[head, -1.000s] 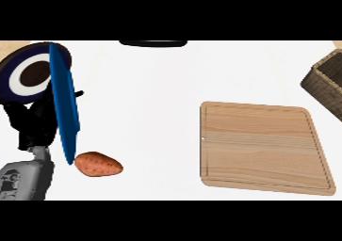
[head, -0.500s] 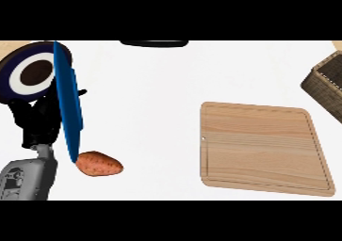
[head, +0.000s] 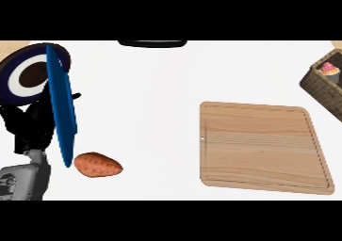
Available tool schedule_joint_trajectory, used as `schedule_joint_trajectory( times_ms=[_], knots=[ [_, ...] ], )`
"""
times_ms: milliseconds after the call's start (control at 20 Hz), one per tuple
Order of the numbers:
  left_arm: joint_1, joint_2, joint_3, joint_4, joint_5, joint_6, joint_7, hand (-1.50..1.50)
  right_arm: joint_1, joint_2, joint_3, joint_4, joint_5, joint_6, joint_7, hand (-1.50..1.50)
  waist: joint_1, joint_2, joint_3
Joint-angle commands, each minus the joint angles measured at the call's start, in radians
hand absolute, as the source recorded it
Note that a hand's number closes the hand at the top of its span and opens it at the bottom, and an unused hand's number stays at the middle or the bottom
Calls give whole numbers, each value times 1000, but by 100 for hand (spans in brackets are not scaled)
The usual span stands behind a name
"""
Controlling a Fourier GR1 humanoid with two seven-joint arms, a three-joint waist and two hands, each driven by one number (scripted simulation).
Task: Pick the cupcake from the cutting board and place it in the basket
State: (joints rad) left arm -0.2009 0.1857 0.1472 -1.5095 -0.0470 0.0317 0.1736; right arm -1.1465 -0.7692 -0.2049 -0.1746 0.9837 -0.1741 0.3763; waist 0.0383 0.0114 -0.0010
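A white table [head: 152, 94] is filling the view, and the wooden cutting board [head: 260, 146] is lying on it as the landmark. The board is carrying nothing. The cupcake [head: 329, 69] is already sitting inside the wicker basket [head: 319, 89], up and right of the board. Far left of the board, the left hand [head: 27, 124] is showing behind a blue plate [head: 62, 106]; its fingers cannot be judged. The right hand is not showing. A sweet potato [head: 98, 164] is lying left of the board.

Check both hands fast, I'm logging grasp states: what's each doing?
Left hand: at the view's left, partly behind a blue plate; fingers cannot be told.
Right hand: not in view.
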Motion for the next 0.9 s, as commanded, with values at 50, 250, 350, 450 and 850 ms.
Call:
schedule_joint_trajectory(
  times_ms=[50, 250, 350, 450, 850],
  knots=[
    [21, -12, -5, 1, 1, -1, -22, 0, -3, 26, -93, -51, -88, -148, 10, -150, -3, 0, 3],
    [18, -7, 0, 14, -19, 16, -33, 0, -42, -31, -178, -84, -168, -173, 34, -150, -17, -4, 2],
    [16, -17, -8, -19, -12, 21, 15, 0, -1, -61, -205, -88, -192, -198, 12, -150, -17, -5, 3],
    [-35, 7, 18, 39, -4, 12, -8, 0, 20, -76, -240, -104, -231, -196, 6, -150, -34, -6, 2],
    [39, 7, 40, 24, 1, 16, -33, 0, 186, -150, -365, -258, -413, -78, -38, -150, -70, -22, 0]
  ],
)
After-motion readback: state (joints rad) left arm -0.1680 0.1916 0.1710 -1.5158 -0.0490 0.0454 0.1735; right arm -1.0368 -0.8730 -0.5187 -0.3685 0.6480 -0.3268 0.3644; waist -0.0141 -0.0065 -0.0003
